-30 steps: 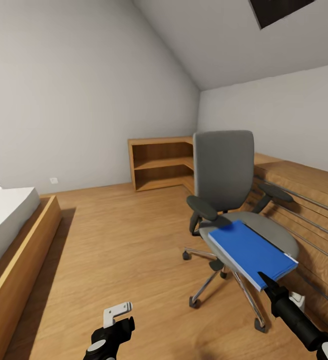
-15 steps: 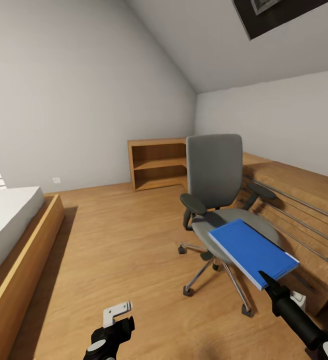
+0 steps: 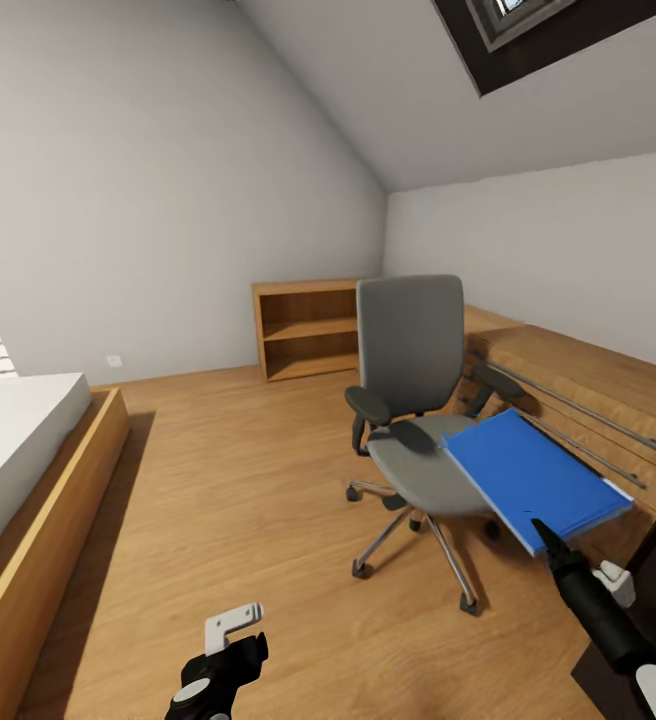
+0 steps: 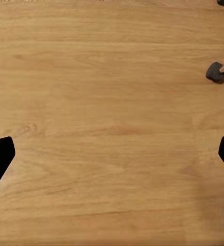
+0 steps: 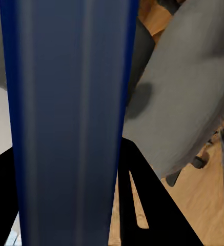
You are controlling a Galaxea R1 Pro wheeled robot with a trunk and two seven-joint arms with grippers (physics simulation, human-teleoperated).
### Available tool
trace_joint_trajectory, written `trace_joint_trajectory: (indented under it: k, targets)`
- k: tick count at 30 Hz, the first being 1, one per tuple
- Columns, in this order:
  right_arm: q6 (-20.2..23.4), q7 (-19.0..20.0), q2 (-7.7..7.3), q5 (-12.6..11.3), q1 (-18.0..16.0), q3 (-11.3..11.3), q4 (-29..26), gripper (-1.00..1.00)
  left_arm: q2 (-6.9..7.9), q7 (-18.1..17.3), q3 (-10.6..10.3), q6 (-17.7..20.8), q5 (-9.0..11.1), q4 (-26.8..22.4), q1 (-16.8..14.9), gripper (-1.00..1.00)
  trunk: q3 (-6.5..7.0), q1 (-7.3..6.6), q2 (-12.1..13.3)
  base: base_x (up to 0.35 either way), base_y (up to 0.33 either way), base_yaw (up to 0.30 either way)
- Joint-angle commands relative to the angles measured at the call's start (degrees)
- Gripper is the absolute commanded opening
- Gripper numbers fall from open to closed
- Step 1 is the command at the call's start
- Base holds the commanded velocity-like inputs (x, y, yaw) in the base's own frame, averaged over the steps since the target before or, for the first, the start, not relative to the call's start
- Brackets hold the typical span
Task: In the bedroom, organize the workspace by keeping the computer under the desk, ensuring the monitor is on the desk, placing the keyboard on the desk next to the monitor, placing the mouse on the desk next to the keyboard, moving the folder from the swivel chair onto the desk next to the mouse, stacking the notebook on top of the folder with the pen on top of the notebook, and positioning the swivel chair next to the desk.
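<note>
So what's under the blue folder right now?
The folder, held by the right pincer, overlaps the swivel chair seat edge; whether it touches is unclear, and anything beneath is covered.

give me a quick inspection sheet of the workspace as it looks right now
surface: light-wood floor; desk top nothing seen
job's things: blue folder held in the air, overlapping the swivel chair seat edge in the head view
clutter: nothing seen
grippers: right gripper shut on the folder's near edge; left gripper open, holding nothing, above the floor
cables: nothing seen
surroundings: open wooden shelf, bed, low wood cabinet, skylight
</note>
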Motion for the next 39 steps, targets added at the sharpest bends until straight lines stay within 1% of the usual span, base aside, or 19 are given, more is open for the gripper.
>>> trace_joint_trajectory:
  k: [1,2,3,4,5,6,7,11,14,18,21,23,25,31,39]
  targets:
    - [-0.5,-0.1,0.58,0.8,0.0,-0.1,-0.9,-1.0,0.05,0.4,-0.1,0.2,0.3,-0.1,-0.1,1.0,0.13,-0.24,0.4,-0.015,-0.01,0.0]
    - [-1.8,-0.4,2.07,2.9,0.0,-0.1,-3.0,-1.0,0.05,0.4,-0.1,0.2,0.3,-0.1,-0.1,1.0,0.31,-0.46,0.8,-0.009,-0.007,0.0]
    - [-2.8,-0.6,4.02,4.5,0.1,-0.2,-5.6,-1.0,0.05,0.4,-0.1,0.2,0.3,-0.1,-0.1,1.0,0.48,-0.68,1.2,-0.006,-0.004,0.0]
    - [-3.2,-0.7,5.08,5.1,0.3,-0.2,-6.9,-1.0,0.05,0.4,-0.2,0.2,0.3,-0.1,-0.1,1.0,0.66,-0.9,1.6,-0.005,-0.003,0.0]
    - [-3.7,-0.8,7.15,6.1,0.8,-0.3,-9.3,-1.0,0.05,0.4,-0.2,0.2,0.3,-0.1,-0.1,1.0,0.84,-1.12,2.0,-0.003,-0.002,0.0]
    - [-4.0,-0.8,8.85,6.8,1.4,-0.5,-11.0,-1.0,0.05,0.4,-0.2,0.2,0.4,-0.1,-0.1,1.0,1.02,-1.34,2.4,-0.002,-0.001,0.0]
    - [-4.1,-0.8,10.0,7.2,2.0,-0.6,-12.1,-1.0,0.05,0.4,-0.2,0.2,0.4,-0.1,-0.1,1.0,1.2,-1.56,2.8,-0.001,-0.001,0.0]
    - [-4.3,-0.9,11.59,7.7,2.9,-0.9,-13.7,-1.0,0.05,0.4,-0.2,0.2,0.4,-0.1,-0.1,1.0,1.92,-2.43,4.4,0.0,0.0,0.0]
    - [-4.3,-1.8,11.93,7.8,3.1,-1.0,-14.1,-1.0,0.05,0.4,-0.3,0.2,0.4,0.0,-0.1,1.0,2.46,-3.09,5.6,0.0,0.0,0.0]
    - [-3.5,-3.3,11.96,7.8,3.1,-1.1,-14.2,-1.0,0.05,0.4,-0.4,0.2,0.4,0.4,-0.1,1.0,3.18,-3.97,7.2,0.0,0.0,0.0]
    - [-2.4,-3.3,11.92,7.8,3.1,-1.2,-14.2,-1.0,0.02,0.4,-0.5,0.2,0.2,1.2,-0.1,1.0,3.72,-4.63,8.4,0.0,0.0,0.0]
    - [-1.8,-3.2,11.91,7.7,3.1,-1.7,-14.2,-1.0,0.0,0.4,-0.6,0.2,0.1,1.7,-0.1,1.0,4.08,-5.07,9.2,0.0,0.0,0.0]
    - [-1.5,-2.2,11.91,7.7,3.2,-2.5,-14.1,-1.0,-0.02,0.4,-0.7,-0.3,0.1,2.0,-0.1,1.0,4.43,-5.51,10.0,0.0,0.0,0.0]
    - [-1.2,1.5,11.89,7.7,3.2,-3.1,-14.1,-1.0,-0.03,0.4,-0.8,-2.8,0.0,2.2,-0.1,1.0,5.51,-6.83,12.4,0.0,0.0,0.0]
    - [-0.2,2.4,11.9,7.8,3.2,-3.1,-13.9,-1.0,-0.03,0.4,-0.8,-3.4,0.0,2.2,-0.1,1.0,6.95,-8.58,15.6,0.0,0.0,0.0]
